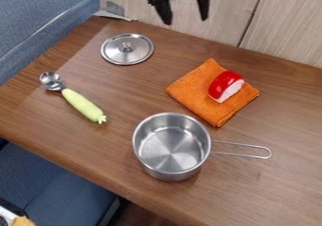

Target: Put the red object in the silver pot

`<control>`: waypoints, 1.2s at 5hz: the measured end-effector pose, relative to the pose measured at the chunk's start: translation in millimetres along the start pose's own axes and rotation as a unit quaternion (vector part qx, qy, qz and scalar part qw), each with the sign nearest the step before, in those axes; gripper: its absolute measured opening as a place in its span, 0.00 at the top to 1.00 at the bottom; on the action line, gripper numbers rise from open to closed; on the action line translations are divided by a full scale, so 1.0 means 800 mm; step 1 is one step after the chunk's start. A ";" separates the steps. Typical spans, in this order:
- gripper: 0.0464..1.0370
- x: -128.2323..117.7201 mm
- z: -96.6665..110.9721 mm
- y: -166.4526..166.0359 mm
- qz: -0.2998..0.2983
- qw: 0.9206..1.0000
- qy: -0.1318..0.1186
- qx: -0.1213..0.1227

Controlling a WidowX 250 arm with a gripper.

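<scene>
At the top of the camera view hangs my gripper (pixel 185 19), open, its two fingers spread apart with nothing between them, well above the table's back edge. The red object (pixel 225 84), glossy red on top with a white underside, lies on a folded orange cloth (pixel 194 91) right of centre, lower and to the right of the gripper. Nearer the front stands the silver pot (pixel 172 147), upright and empty, its wire handle pointing right.
A silver lid (pixel 127 49) lies at the back left of the wooden table (pixel 286 126). An ice cream scoop with a pale green handle (pixel 83 105) rests on the left. Wood panelling (pixel 283 27) rises behind the back edge; blue seats flank the left side.
</scene>
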State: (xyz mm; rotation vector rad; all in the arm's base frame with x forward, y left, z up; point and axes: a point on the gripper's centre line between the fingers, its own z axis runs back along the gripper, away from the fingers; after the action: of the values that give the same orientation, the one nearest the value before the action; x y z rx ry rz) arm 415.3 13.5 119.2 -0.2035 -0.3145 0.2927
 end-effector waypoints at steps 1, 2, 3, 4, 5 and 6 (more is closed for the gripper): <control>0.04 -0.020 0.001 -0.025 -0.051 0.998 0.019 -0.009; 0.04 -0.041 -0.008 -0.051 -0.094 0.995 0.041 -0.012; 0.04 -0.052 -0.013 -0.067 -0.128 0.991 0.048 -0.011; 0.04 -0.059 -0.025 -0.067 -0.137 0.989 0.060 -0.009; 0.04 -0.068 -0.040 -0.066 -0.142 0.987 0.080 -0.002; 0.04 -0.074 -0.053 -0.065 -0.146 0.985 0.096 0.013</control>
State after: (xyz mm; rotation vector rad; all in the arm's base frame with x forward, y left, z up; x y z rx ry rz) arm 388.8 -60.6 76.0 -0.1549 -0.1463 -0.0131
